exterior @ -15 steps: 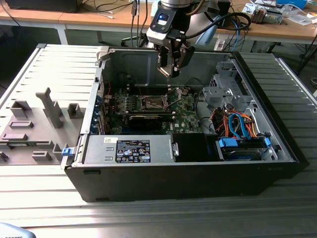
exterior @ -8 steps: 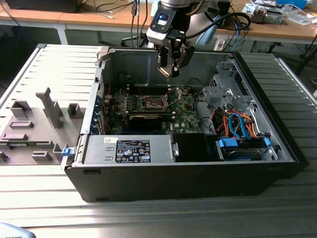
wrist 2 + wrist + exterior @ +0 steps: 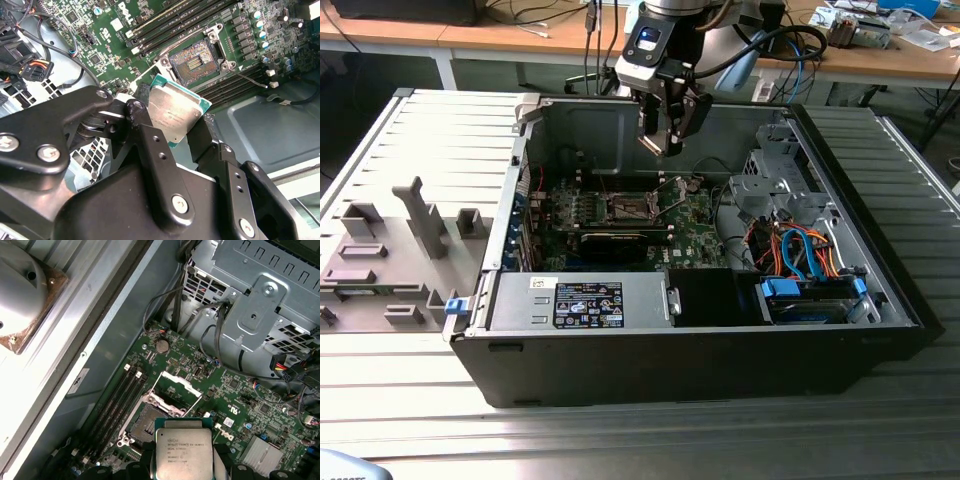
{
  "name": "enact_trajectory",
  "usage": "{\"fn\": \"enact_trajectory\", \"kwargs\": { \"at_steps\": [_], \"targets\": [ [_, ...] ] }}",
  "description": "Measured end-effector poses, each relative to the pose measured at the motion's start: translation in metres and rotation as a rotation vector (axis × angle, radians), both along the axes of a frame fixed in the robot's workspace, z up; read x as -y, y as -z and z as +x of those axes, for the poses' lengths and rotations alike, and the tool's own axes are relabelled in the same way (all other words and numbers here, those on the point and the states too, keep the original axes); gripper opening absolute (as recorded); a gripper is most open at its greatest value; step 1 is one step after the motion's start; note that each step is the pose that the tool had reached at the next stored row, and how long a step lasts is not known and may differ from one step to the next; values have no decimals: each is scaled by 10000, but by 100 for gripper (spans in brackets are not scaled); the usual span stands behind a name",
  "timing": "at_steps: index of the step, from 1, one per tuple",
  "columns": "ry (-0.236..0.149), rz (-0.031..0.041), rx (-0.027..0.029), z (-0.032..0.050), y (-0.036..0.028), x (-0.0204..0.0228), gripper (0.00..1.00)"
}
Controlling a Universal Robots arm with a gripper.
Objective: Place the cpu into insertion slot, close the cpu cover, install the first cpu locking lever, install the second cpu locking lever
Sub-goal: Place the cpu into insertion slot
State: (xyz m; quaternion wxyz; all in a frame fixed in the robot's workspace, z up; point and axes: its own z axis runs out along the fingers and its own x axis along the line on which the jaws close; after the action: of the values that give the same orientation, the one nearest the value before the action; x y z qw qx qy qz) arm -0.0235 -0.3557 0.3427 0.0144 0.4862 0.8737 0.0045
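Note:
My gripper (image 3: 663, 146) hangs inside the open computer case (image 3: 620, 360), above the green motherboard (image 3: 690, 235). It is shut on the cpu (image 3: 175, 114), a flat square chip with a silver top, pinched at two opposite edges by the black fingers (image 3: 145, 125). The cpu (image 3: 184, 452) is well above the board and off to one side of the insertion slot (image 3: 149, 421), not touching it. The insertion slot (image 3: 196, 61) lies bare, with its dark pin field showing. The cpu cover (image 3: 180, 381) stands swung up at the slot's right edge. In the exterior view the slot (image 3: 628, 207) is below and slightly left of the gripper.
Long memory slots (image 3: 117, 400) run beside the socket. A thin wire lever (image 3: 250, 77) sticks out next to the slot. The metal drive cage (image 3: 260, 310) and cable bundles (image 3: 795, 250) fill the case's right in the exterior view. The power supply (image 3: 585, 300) sits at the front.

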Motion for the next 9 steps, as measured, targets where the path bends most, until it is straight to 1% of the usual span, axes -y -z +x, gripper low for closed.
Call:
{"fn": "enact_trajectory", "kwargs": {
  "at_steps": [3, 9],
  "targets": [
    [169, 0, 0, 0, 0, 0, 55],
    [233, 0, 0, 0, 0, 0, 55]
  ]
}}
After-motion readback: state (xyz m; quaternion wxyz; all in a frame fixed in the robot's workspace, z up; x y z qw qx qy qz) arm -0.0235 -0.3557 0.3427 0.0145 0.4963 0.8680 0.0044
